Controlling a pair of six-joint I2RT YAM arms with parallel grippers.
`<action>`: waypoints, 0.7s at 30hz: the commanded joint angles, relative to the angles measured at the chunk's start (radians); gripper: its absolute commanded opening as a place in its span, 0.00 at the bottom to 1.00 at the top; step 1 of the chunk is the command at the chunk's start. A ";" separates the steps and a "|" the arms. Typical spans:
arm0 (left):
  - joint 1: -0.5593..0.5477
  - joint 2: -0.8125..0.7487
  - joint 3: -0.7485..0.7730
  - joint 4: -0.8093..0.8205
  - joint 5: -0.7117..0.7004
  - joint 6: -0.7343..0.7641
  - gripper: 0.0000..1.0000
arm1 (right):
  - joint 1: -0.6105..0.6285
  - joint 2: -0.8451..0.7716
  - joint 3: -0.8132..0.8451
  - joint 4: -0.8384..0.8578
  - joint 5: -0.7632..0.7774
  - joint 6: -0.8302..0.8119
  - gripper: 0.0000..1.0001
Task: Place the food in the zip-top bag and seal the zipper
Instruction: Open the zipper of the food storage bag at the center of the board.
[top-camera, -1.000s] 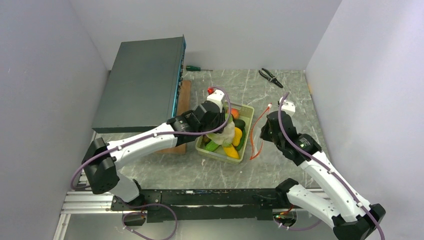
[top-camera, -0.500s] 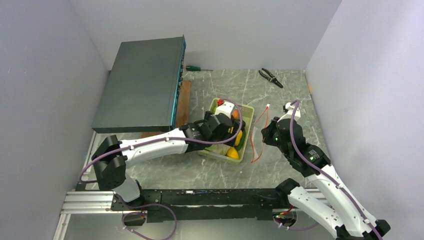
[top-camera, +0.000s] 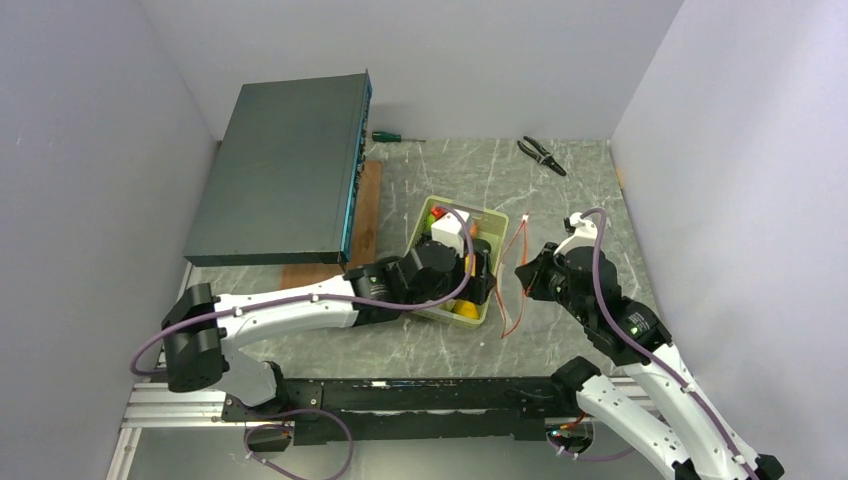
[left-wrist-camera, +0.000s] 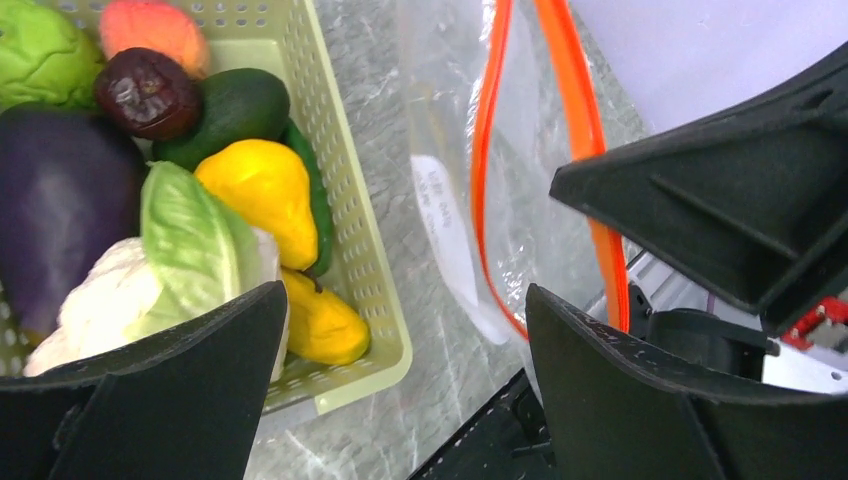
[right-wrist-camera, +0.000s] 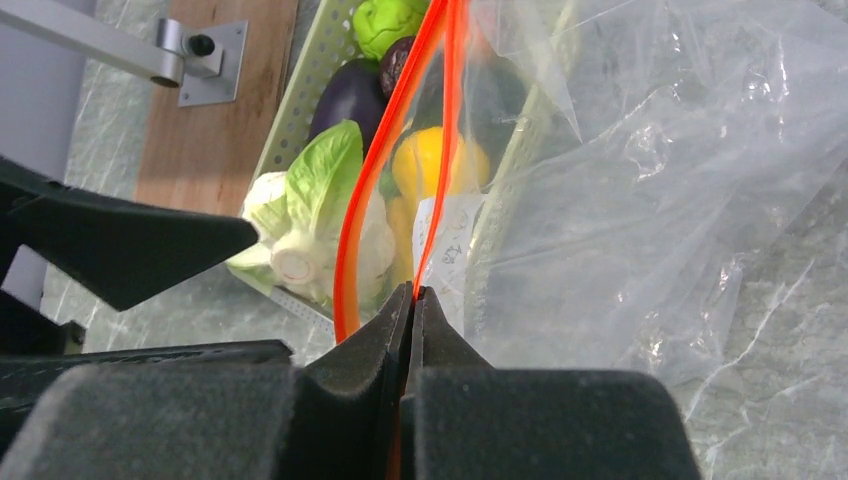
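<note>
The food lies in a pale green basket (left-wrist-camera: 345, 190): a white cauliflower (left-wrist-camera: 100, 300) with a green leaf, a yellow piece (left-wrist-camera: 255, 195), a dark purple piece (left-wrist-camera: 55, 200) and a bright green piece (left-wrist-camera: 40, 50). My left gripper (left-wrist-camera: 405, 300) is open and holds nothing, over the basket's near right corner (top-camera: 478, 278). Right of the basket lies the clear zip-top bag (left-wrist-camera: 450, 120), its two strips of orange zipper (left-wrist-camera: 580, 110) standing apart. My right gripper (right-wrist-camera: 413, 292) is shut on one zipper strip (right-wrist-camera: 440, 150) and holds the bag (right-wrist-camera: 650, 200) up by its mouth.
A dark grey box (top-camera: 285, 170) stands at the back left on a wooden board (top-camera: 365, 205). A screwdriver (top-camera: 395, 137) and pliers (top-camera: 540, 153) lie near the back wall. White walls close in both sides.
My left gripper opened and let go of the cauliflower, which now lies in the basket. It then moved nearer and to the right, toward the bag. My right gripper kept its hold on the zipper.
</note>
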 joint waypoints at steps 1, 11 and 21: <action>-0.023 0.078 0.106 0.060 0.003 -0.022 0.93 | 0.003 -0.007 0.053 -0.012 -0.053 -0.028 0.00; -0.022 0.229 0.248 -0.119 -0.153 -0.044 0.62 | 0.002 -0.008 0.090 -0.043 -0.113 -0.020 0.00; 0.107 0.148 0.132 -0.139 -0.152 -0.128 0.00 | 0.018 0.224 0.358 -0.535 0.503 0.127 0.00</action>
